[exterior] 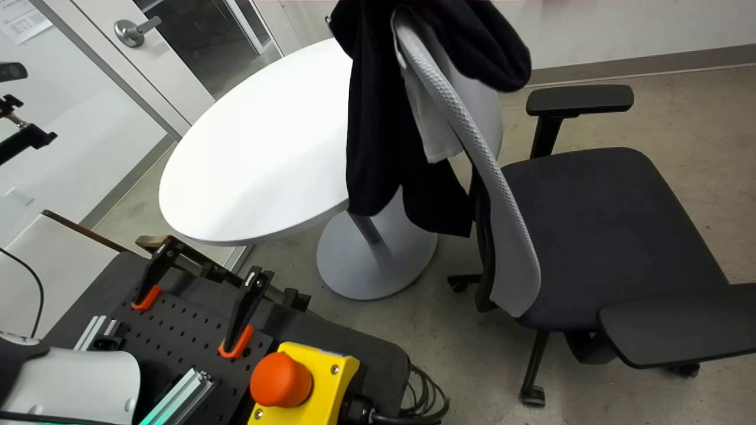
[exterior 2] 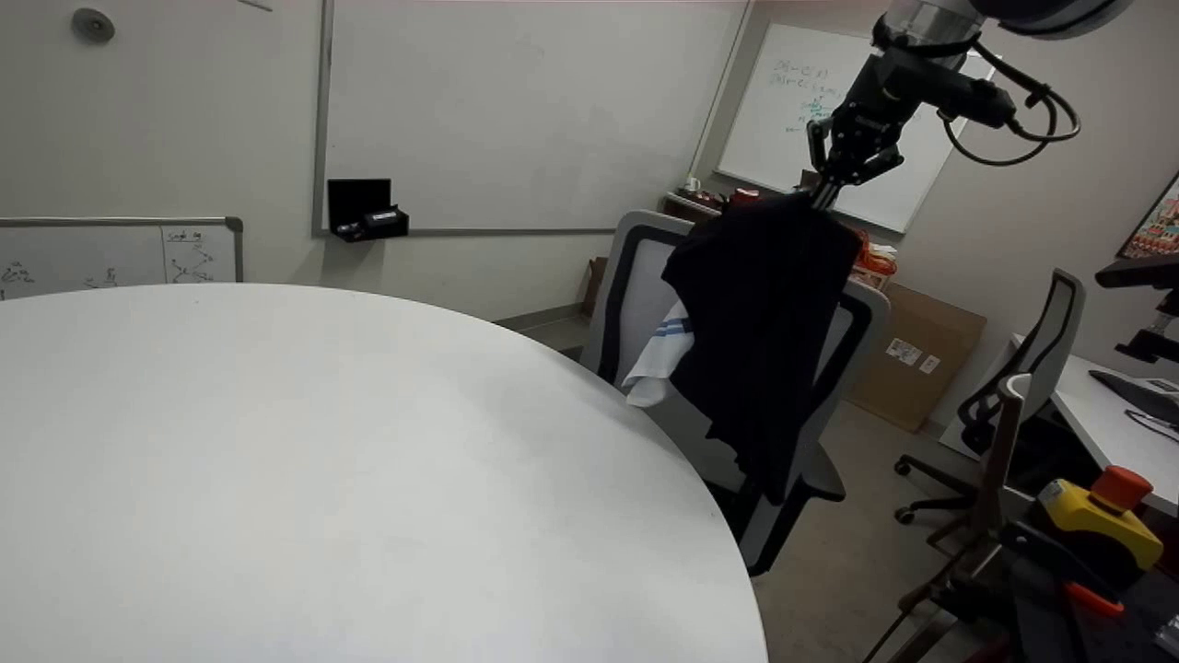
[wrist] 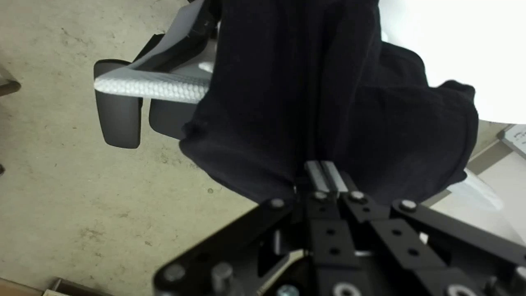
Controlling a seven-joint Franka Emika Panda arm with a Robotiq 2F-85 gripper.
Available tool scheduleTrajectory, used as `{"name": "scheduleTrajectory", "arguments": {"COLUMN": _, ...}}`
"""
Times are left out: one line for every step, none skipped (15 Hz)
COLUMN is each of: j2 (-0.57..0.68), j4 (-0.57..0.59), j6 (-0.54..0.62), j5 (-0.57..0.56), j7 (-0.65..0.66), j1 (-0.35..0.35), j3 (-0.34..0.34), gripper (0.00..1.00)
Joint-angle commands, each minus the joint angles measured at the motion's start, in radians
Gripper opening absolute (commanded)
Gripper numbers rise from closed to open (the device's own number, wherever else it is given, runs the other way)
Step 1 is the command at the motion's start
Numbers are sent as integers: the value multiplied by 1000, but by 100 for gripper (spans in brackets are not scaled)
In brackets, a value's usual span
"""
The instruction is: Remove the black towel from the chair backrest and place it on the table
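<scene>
The black towel [exterior: 378, 147] hangs in folds over the top of the chair backrest [exterior: 514, 265], with parts on both sides of it. In an exterior view, the towel [exterior 2: 764, 322] covers much of the backrest [exterior 2: 636, 285]. My gripper [exterior 2: 822, 191] is above the backrest, pointing down, shut on the towel's top. In the wrist view, the gripper's fingers [wrist: 322, 166] are close together with the towel [wrist: 279, 90] spread below them; the cloth between the tips is hard to see. The white round table [exterior: 266, 147] stands beside the chair; it also shows in an exterior view [exterior 2: 368, 460].
A white cloth with blue stripes [exterior 2: 661, 364] hangs on the backrest, partly behind the towel. The chair has black armrests [exterior: 579, 99]. A dark bench with clamps [exterior: 245, 307] and a yellow emergency stop box [exterior: 322, 378] stands near the table. A whiteboard wall is behind.
</scene>
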Motion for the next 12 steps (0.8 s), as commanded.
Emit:
{"name": "scheduleTrajectory", "arguments": {"j2": -32, "j4": 32, "j6": 27, "j5": 47, "j7": -14, "j1": -9, "j3": -5, "gripper": 1}}
{"name": "scheduleTrajectory", "arguments": {"j2": -34, "j4": 47, "j6": 29, "j5": 52, "j7": -14, "j1": -14, "j3": -6, "gripper": 1}}
{"name": "scheduleTrajectory", "arguments": {"j2": -36, "j4": 61, "j6": 33, "j5": 58, "j7": -14, "j1": -18, "j3": -8, "gripper": 1}}
{"name": "scheduleTrajectory", "arguments": {"j2": -40, "j4": 73, "j6": 40, "j5": 62, "j7": -12, "j1": -23, "j3": -10, "gripper": 1}}
{"name": "scheduleTrajectory", "arguments": {"j2": -43, "j4": 87, "j6": 46, "j5": 66, "j7": -10, "j1": -28, "j3": -12, "gripper": 1}}
{"name": "scheduleTrajectory", "arguments": {"j2": -44, "j4": 105, "j6": 49, "j5": 74, "j7": -11, "j1": -33, "j3": -14, "gripper": 1}}
{"name": "scheduleTrajectory", "arguments": {"j2": -45, "j4": 118, "j6": 55, "j5": 80, "j7": -9, "j1": -37, "j3": -16, "gripper": 1}}
{"name": "scheduleTrajectory", "arguments": {"j2": -42, "j4": 142, "j6": 52, "j5": 94, "j7": -13, "j1": -40, "j3": -18, "gripper": 1}}
{"name": "scheduleTrajectory", "arguments": {"j2": -45, "j4": 157, "j6": 56, "j5": 104, "j7": -12, "j1": -43, "j3": -19, "gripper": 1}}
{"name": "scheduleTrajectory", "arguments": {"j2": -44, "j4": 182, "j6": 56, "j5": 115, "j7": -16, "j1": -44, "j3": -19, "gripper": 1}}
{"name": "scheduleTrajectory", "arguments": {"j2": -48, "j4": 199, "j6": 59, "j5": 122, "j7": -15, "j1": -46, "j3": -19, "gripper": 1}}
{"name": "scheduleTrajectory", "arguments": {"j2": -52, "j4": 225, "j6": 59, "j5": 130, "j7": -16, "j1": -46, "j3": -17, "gripper": 1}}
